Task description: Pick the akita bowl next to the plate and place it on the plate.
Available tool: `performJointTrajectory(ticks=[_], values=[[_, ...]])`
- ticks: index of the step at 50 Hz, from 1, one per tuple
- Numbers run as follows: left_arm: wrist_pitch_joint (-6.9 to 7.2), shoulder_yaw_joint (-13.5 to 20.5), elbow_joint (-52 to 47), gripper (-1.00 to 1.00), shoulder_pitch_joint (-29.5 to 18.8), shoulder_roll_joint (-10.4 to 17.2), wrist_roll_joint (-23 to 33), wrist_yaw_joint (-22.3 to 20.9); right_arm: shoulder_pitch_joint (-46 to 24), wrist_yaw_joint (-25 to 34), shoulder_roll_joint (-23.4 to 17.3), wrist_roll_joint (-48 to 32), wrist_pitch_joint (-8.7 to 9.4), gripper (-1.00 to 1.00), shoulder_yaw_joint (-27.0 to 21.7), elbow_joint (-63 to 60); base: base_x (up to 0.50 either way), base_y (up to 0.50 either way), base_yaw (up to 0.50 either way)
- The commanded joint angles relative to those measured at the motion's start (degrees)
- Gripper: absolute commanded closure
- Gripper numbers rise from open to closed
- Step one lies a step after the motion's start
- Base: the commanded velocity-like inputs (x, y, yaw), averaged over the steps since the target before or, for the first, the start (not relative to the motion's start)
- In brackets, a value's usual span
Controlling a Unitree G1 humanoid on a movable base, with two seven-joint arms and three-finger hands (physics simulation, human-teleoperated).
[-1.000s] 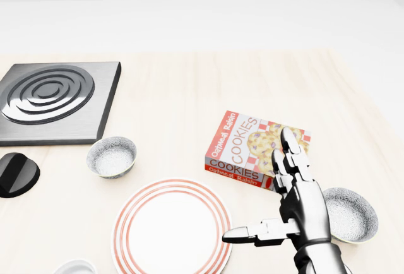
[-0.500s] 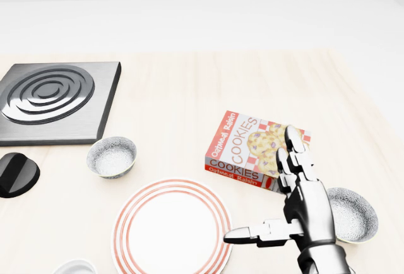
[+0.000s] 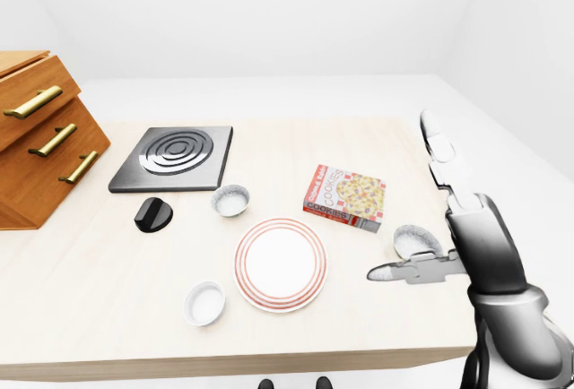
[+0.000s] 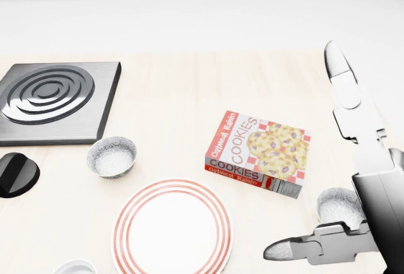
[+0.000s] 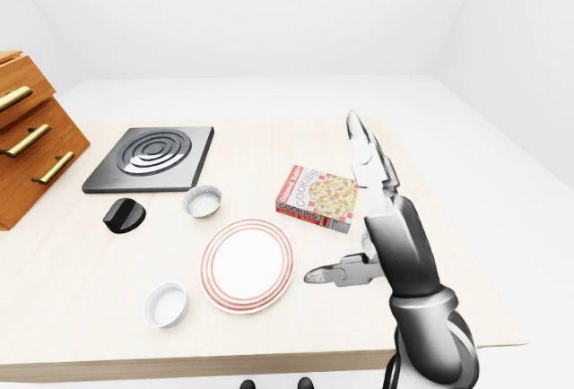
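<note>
Since a second ago, when it lay across the cookie box, the right hand has lifted and drawn farther right of the plate, leaving the box uncovered. Its fingers are stretched straight, thumb splayed, holding nothing. The speckled akita bowl sits on the worktop right of the plate, partly behind the palm and probably untouched, so the grasp is yet to come.

Pale wood tabletop carries: drawer unit (far left), hob, black knob, grey bowl just up-left of plate, white bowl below-left, cookie box up-right, 2nd grey bowl near rt edge.
</note>
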Motion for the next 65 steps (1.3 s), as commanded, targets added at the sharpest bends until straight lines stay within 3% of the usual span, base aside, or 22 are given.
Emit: performJointTrajectory(ticks=[1, 4, 8, 9, 10, 11, 13, 14, 15, 16, 19, 24, 32, 40, 42, 46, 47, 49, 52, 65], values=[[0.00, 0.21, 0.23, -1.00, 0.10, 0.11, -0.21, 0.02, -6.01, 12.81, 9.38, -26.40, 0.00, -1.00, -12.42, -7.02, 0.00, 0.00, 0.00], [0.00, 0.20, 0.48, -1.00, 0.10, 0.15, -0.22, -0.02, -6.18, 12.81, 8.03, -28.23, 0.00, -1.00, -15.33, -7.02, 0.00, 0.00, 0.00], [0.00, 0.28, 0.66, -1.00, 0.17, 0.19, -0.29, -0.02, -5.62, 12.81, 7.58, -29.32, -1.60, -1.00, -16.62, -7.02, 0.00, 0.00, 0.00], [0.00, 0.39, 0.40, -1.00, 0.18, 0.26, -0.54, 0.04, -4.04, 12.81, 6.40, -30.34, -3.63, -1.00, -16.55, -7.02, 0.00, 0.00, 0.00], [0.00, 0.40, 0.37, -1.00, 0.18, 0.26, -0.56, 0.05, -3.80, 12.81, 6.28, -30.39, -3.71, -1.00, -16.43, -7.02, 0.00, 0.00, 0.00], [0.00, 0.48, 0.05, -1.00, 0.18, 0.42, -0.62, 0.13, -0.50, 12.81, 3.71, -31.91, -6.71, -1.00, -16.22, -7.02, 0.00, 0.00, 0.00], [0.00, 0.49, 0.11, -1.00, 0.13, 0.38, -0.54, 0.07, 3.85, 12.81, 1.68, -33.33, -5.74, -1.00, -13.92, -6.61, 0.00, 0.00, 0.00], [0.00, 0.49, 0.18, -1.00, 0.12, 0.33, -0.57, 0.03, 5.61, 12.81, 0.52, -34.73, -6.65, -1.00, -13.13, -5.39, 0.00, 0.00, 0.00], [0.00, 0.48, 0.19, -1.00, 0.13, 0.33, -0.58, 0.04, 5.96, 12.81, 0.03, -34.86, -6.20, -1.00, -12.66, -5.33, 0.00, 0.00, 0.00], [0.00, 0.49, 0.34, -1.00, 0.13, 0.35, -0.56, 0.00, 8.12, 12.81, -0.75, -36.56, -8.50, -1.00, -12.52, -3.42, 0.00, 0.00, 0.00], [0.00, 0.56, 0.42, -1.00, 0.16, 0.41, -0.64, 0.01, 8.90, 12.81, -0.82, -37.68, -8.39, -1.00, -12.55, -2.61, 0.00, 0.00, 0.00], [0.00, 0.48, 0.39, -1.00, 0.14, 0.39, -0.60, 0.10, 9.64, 12.34, -2.06, -41.41, -10.00, -1.00, -14.39, -0.60, 0.00, 0.00, 0.00], [0.00, 0.90, 0.57, -1.00, 0.26, 0.61, -0.88, 0.23, 12.99, 5.47, 0.63, -48.77, -10.00, -1.00, -12.75, 5.61, 0.00, 0.00, 0.00], [0.00, 1.24, -0.01, -1.00, 0.29, 0.73, -1.10, 0.46, 12.98, -0.07, 0.81, -54.16, -10.00, -1.00, -9.34, 11.06, 0.00, 0.00, 0.00], [0.00, 1.34, 0.00, -1.00, 0.33, 0.70, -1.15, 0.40, 13.00, -1.81, 0.62, -55.17, -8.77, -1.00, -8.46, 12.34, 0.00, 0.00, 0.00], [0.00, 1.34, 0.00, -1.00, 0.33, 0.71, -1.16, 0.41, 13.15, -1.98, 0.15, -55.11, -8.07, -1.00, -7.95, 12.41, 0.00, 0.00, 0.00], [0.00, 1.40, 0.14, -1.00, 0.36, 0.66, -1.19, 0.33, 12.06, -6.54, 1.37, -57.79, -5.21, -1.00, -7.22, 16.58, 0.00, 0.00, 0.00], [0.00, 1.39, 0.16, -1.00, 0.38, 0.67, -1.22, 0.34, 12.20, -7.01, 0.70, -57.74, -3.99, -1.00, -6.39, 16.96, 0.00, 0.00, 0.00], [0.00, 1.45, 0.04, -1.00, 0.51, 0.65, -1.19, 0.33, 11.63, -11.60, -0.46, -59.14, -0.02, -1.00, -5.39, 20.14, 0.00, 0.00, 0.00], [0.00, 1.25, 0.13, -1.00, 0.48, 0.39, -1.16, -0.01, 12.18, -20.15, -3.12, -58.28, 0.00, -1.00, -3.07, 27.31, 0.00, 0.00, 0.00]])
